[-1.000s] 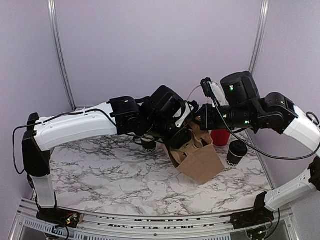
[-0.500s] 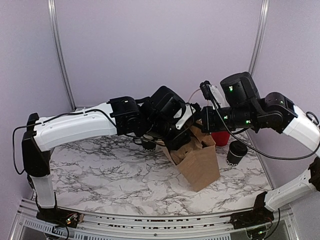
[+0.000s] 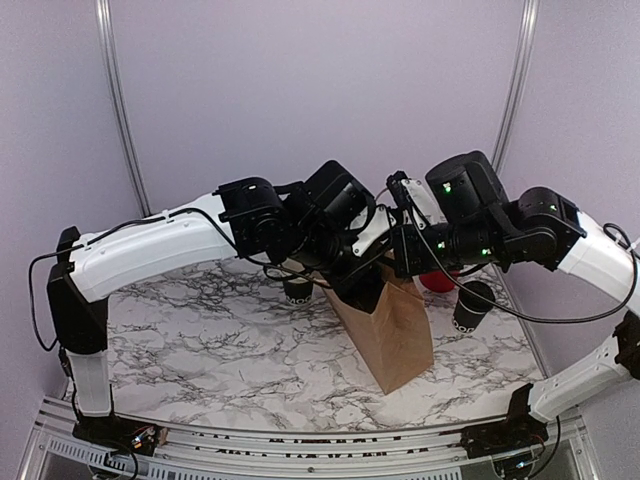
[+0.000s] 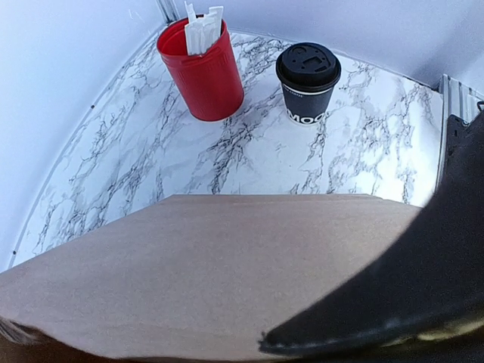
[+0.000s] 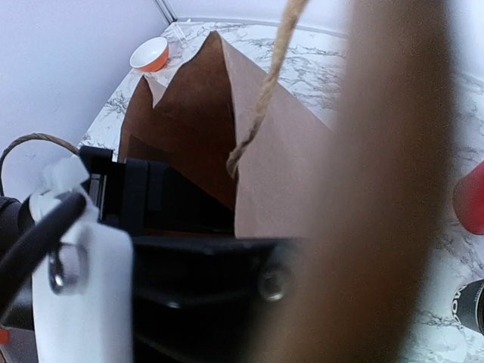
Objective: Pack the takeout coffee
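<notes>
Table (image 3: pixel 200 340): coffee (image 4: pixel 308 83) not packed yet
Bag (image 3: pixel 398 325): was tipped, upright now, ready to load
My R gripper (image 3: pixel 398 260): clamped on bag
My L gripper (image 3: pixel 358 288): width idk

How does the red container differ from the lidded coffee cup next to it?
The red container is plain red; the coffee cup is black with white lettering. The red container is open-topped with white sticks standing in it; the coffee cup is closed by a black lid. The red container looks taller than the coffee cup. Both stand upright on the marble table, outside the paper bag.
</notes>
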